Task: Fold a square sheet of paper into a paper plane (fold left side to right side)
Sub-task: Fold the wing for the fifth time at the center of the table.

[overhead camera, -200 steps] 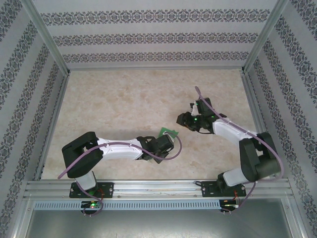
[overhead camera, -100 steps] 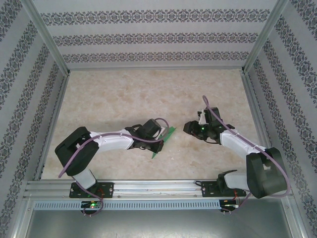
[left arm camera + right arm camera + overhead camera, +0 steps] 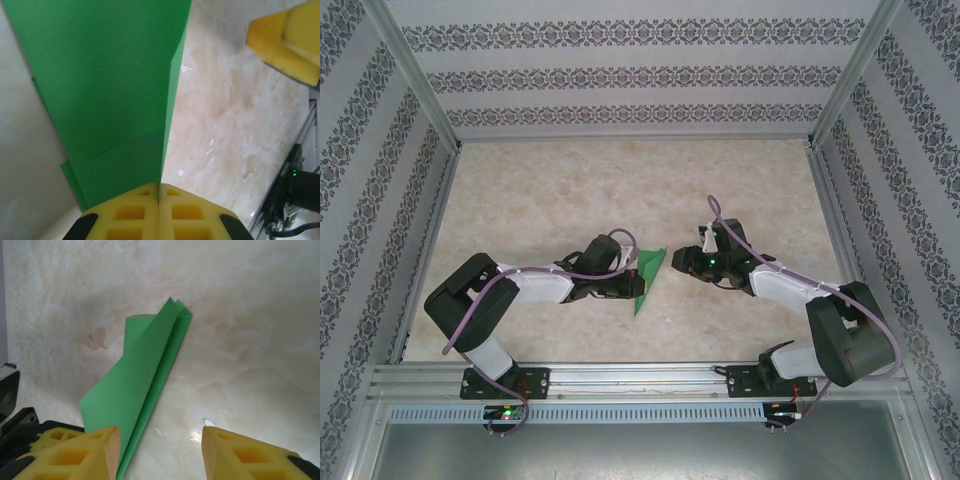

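The green sheet of paper [image 3: 649,272] is folded into a slim, layered dart shape with a centre crease and stands on edge near the table's middle front. My left gripper [image 3: 631,283] is shut on its lower edge. In the left wrist view the yellow fingers [image 3: 135,215] meet on the paper [image 3: 110,90], which rises away from them. My right gripper [image 3: 683,262] hovers just right of the paper, open. In the right wrist view the paper [image 3: 145,385] lies ahead of the right gripper [image 3: 161,440], beside its left fingertip [image 3: 85,452]; nothing is between the fingers.
The marbled tabletop [image 3: 570,200] has small white flecks [image 3: 180,173] near the paper. Patterned walls with metal frame posts [image 3: 420,80] enclose the table. An aluminium rail [image 3: 640,375] runs along the near edge by the arm bases.
The left gripper held the paper nearly in place, turning it on edge. The right gripper moved slightly toward the front.
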Robot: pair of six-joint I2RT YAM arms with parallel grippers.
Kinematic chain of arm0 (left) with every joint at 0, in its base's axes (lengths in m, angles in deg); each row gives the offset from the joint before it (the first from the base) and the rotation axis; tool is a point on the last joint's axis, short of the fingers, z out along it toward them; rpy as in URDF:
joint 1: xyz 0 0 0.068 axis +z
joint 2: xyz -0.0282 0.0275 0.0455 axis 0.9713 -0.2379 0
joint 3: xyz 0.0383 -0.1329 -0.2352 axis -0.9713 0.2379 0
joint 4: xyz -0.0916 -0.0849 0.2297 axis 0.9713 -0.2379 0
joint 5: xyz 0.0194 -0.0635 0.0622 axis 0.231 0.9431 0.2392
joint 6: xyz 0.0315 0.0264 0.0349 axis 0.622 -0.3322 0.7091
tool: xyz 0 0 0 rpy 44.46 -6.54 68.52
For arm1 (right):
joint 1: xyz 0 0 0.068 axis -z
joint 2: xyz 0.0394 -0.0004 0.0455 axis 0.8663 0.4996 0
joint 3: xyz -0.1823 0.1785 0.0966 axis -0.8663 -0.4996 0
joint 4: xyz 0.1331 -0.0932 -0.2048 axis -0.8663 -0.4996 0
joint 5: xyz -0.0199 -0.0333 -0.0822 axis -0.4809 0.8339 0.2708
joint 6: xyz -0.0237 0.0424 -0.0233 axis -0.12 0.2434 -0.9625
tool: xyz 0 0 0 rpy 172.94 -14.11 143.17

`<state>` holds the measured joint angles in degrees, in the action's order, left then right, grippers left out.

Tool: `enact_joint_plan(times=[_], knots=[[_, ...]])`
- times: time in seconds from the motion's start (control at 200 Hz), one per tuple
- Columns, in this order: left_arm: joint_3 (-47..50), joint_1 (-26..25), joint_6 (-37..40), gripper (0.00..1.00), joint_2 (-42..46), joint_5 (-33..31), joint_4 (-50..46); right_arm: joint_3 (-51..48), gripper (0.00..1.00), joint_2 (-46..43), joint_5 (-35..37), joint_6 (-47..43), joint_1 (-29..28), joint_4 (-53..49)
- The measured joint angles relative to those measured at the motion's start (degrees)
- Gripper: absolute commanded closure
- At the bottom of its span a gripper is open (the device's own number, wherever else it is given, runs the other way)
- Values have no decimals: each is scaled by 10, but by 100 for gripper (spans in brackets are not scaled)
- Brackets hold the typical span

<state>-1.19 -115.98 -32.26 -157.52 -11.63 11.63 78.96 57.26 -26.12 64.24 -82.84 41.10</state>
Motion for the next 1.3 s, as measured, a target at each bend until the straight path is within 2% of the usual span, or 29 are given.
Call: enact_joint_plan(times=[0.34, 0.535, 1.299], knots=[[36, 26, -84, 100, -2, 38, 104, 0, 52, 28, 14, 43, -47, 57], [37, 28, -118, 100, -28, 57, 141, 0, 52, 40, 27, 55, -56, 76], [57, 36, -177, 100, -52, 69, 217, 0, 56, 92, 40, 93, -77, 140]])
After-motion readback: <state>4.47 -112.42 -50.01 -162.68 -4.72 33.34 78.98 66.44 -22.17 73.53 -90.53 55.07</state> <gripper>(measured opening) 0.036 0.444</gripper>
